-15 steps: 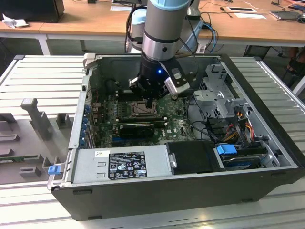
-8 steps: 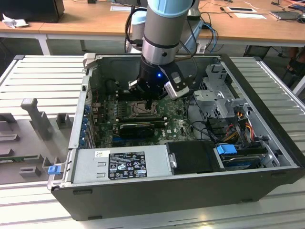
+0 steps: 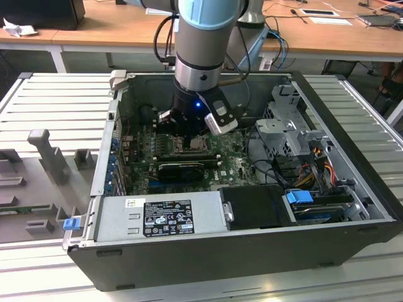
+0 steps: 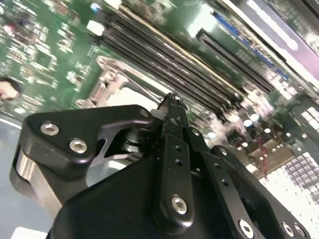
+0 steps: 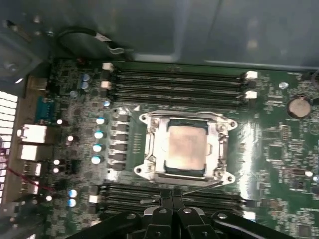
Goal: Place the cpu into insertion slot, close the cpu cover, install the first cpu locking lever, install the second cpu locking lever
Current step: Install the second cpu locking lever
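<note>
In the first wrist view the cpu (image 5: 187, 147), a pale silver square, lies in the insertion slot (image 5: 141, 119) on the green board. The cpu cover (image 5: 220, 145), a metal frame with a square window, lies flat around it. A thin metal lever (image 5: 202, 186) runs along the slot's side nearest my fingertips, slightly slanted. My gripper (image 5: 172, 198) is shut, its tips right at that lever; whether they touch it is unclear. In the second wrist view the gripper (image 4: 172, 99) points at the slot's frame (image 4: 112, 82). In the exterior view the gripper (image 3: 184, 129) hangs inside the case over the slot (image 3: 194, 144).
Long black memory slots (image 5: 174, 79) flank the socket on two sides. A grey power supply (image 3: 167, 217) fills the case's front, a metal drive cage (image 3: 289, 126) and cables (image 3: 302, 170) stand at the exterior view's right. The case walls (image 3: 104, 145) close in the board.
</note>
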`<state>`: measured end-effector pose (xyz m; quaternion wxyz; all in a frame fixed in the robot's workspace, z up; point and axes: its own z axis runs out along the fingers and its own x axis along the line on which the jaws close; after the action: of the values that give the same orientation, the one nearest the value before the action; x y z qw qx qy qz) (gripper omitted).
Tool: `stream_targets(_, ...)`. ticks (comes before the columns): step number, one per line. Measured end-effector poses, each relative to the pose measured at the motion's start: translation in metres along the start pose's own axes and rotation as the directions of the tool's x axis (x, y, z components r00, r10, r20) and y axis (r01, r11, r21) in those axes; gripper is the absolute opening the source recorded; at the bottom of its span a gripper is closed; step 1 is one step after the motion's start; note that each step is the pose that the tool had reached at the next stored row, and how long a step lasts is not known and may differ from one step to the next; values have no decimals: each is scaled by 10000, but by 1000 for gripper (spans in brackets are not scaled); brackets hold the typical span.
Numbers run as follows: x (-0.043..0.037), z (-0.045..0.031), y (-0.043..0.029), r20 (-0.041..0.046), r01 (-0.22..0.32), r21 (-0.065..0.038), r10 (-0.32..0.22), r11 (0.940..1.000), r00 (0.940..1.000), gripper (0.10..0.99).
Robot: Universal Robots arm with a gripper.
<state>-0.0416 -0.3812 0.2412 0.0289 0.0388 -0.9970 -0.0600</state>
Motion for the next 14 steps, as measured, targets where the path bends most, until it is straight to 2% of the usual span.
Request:
stream_targets(2,49,9,-4,1,-1,-6,1,10000,10000,106)
stream_targets(14,97,240,-40,0,36,-50,-36,10000,10000,106)
